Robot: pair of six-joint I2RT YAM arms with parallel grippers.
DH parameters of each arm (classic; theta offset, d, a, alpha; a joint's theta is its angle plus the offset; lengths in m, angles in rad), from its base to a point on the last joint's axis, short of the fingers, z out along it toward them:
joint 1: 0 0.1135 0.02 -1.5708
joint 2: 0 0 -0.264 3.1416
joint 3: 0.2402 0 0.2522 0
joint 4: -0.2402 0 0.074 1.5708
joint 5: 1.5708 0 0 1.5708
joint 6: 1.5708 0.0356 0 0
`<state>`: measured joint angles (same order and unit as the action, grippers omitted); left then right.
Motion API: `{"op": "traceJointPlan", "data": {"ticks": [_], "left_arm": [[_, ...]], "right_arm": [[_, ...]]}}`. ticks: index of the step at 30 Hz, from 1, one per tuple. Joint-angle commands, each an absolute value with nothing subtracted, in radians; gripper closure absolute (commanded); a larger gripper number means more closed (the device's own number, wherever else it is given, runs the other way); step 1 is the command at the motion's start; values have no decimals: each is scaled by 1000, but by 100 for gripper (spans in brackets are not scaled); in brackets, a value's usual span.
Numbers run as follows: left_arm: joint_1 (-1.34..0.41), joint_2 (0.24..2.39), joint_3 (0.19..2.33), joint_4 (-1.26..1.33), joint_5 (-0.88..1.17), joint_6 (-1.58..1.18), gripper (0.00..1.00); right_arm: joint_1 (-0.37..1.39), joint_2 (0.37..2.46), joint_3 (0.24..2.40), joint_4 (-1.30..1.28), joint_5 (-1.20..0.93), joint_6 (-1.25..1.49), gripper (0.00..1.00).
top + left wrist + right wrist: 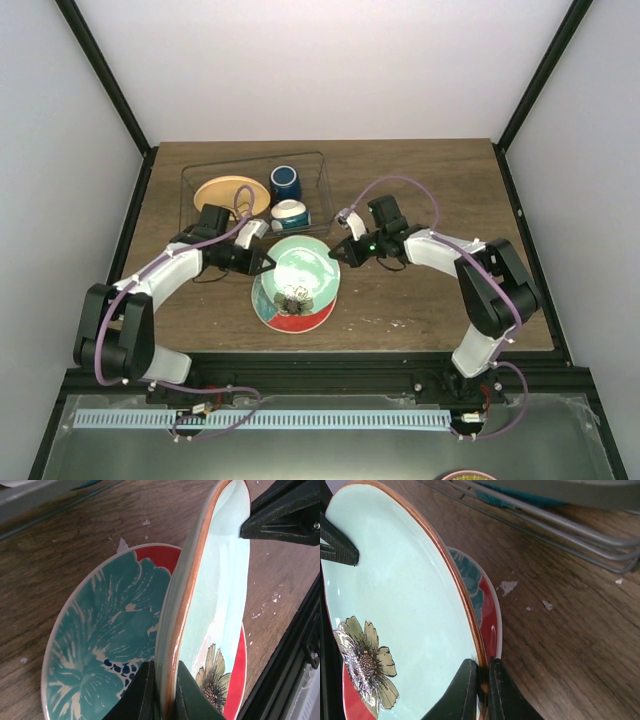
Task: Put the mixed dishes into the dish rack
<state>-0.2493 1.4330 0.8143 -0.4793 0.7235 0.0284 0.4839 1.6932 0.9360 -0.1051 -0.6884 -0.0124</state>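
The left gripper and right gripper each pinch the green plate by its rim; lifting it level, together, toward the rack avoids slips.

This is a robotics lab test cell, not a home kitchen. A brown wood-grain desk sits boxed in by plain white panel walls joined along black frame struts. At the near edge, a black mounting rail carries two white-and-black robot arms, the left arm and the right arm, each trailing an exposed purple cable. Nearer still lies a light-blue ridged strip. Among the household items are props at the far left: a thin grey wire dish rack holding an orange-yellow round plate and a dark blue mug.
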Motion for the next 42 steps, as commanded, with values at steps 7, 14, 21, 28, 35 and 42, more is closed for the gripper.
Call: {"op": "traceJointPlan", "data": {"ticks": [7,14,21,28,35,42], "left_arm": [[-278,1351,897,-475,853,63,100],[-278,1301,986,-577,819,81,100],[-275,1251,1094,-732,677,140,100],[-275,1218,1258,-879,411,211,100],[-276,1153,1393,-970,97,311,100],[-282,1090,1432,-1010,-77,412,100]], "right_arm": [[515,1679,1063,-189,-704,-90,74],[500,1593,1082,-275,-636,-113,41],[416,1504,1100,-291,-618,-109,19],[340,1445,1070,-153,-656,-16,10],[326,1506,1063,-46,-678,55,8],[325,1607,1108,-29,-717,53,7]]}}
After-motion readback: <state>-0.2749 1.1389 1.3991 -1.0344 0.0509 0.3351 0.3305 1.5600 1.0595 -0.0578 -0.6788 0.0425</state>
